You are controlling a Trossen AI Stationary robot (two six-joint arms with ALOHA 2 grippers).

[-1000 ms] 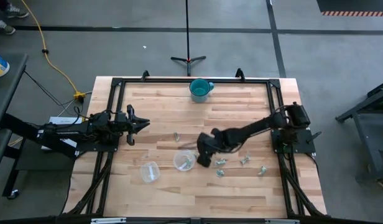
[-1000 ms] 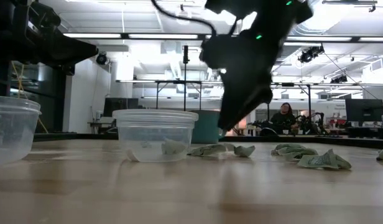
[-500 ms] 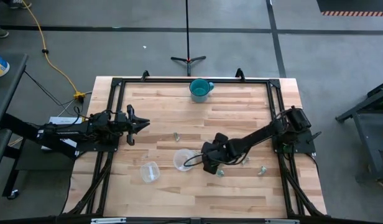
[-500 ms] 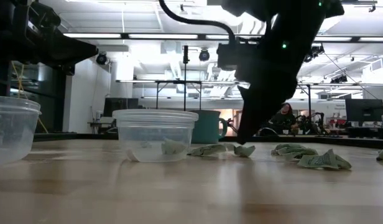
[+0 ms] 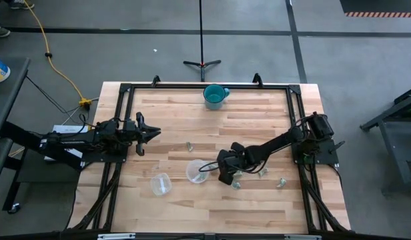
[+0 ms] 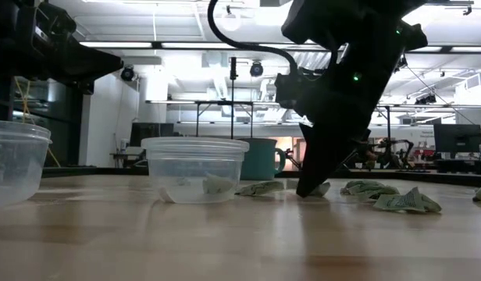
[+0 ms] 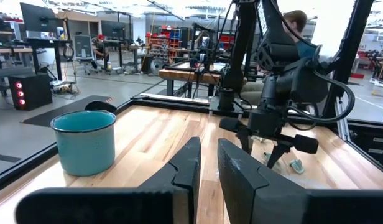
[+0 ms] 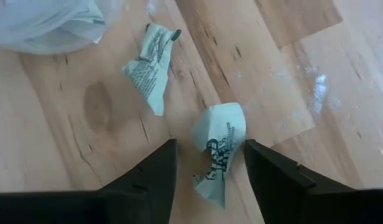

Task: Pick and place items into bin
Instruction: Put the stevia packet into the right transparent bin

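Note:
Small pale green-silver wrapped pieces lie scattered on the wooden table. My right gripper [image 8: 208,163] is open, low over the table, pointing down, and its fingers stand on either side of one crumpled piece [image 8: 219,146] without touching it. A second piece [image 8: 151,59] lies just beyond it, beside the clear round bin [image 8: 48,25]. In the low view the gripper's tips [image 6: 311,190] reach the tabletop, and the bin [image 6: 195,168] holds one piece [image 6: 213,186]. My left gripper [image 7: 208,168] waits partly open near the table's left edge [image 5: 152,133].
A second clear bin [image 5: 160,183] stands near-left of the first bin [image 5: 197,171]. A teal cup [image 5: 214,95] stands at the far edge. Loose pieces lie at the table's middle [image 5: 189,146] and to the right of my right gripper [image 5: 263,172], [image 5: 281,181]. A person sits in the room behind.
My right gripper has moved from beside the clear bin toward the table's near-right and come down until its tips reach the table around a piece. The pieces and bins have stayed where they were.

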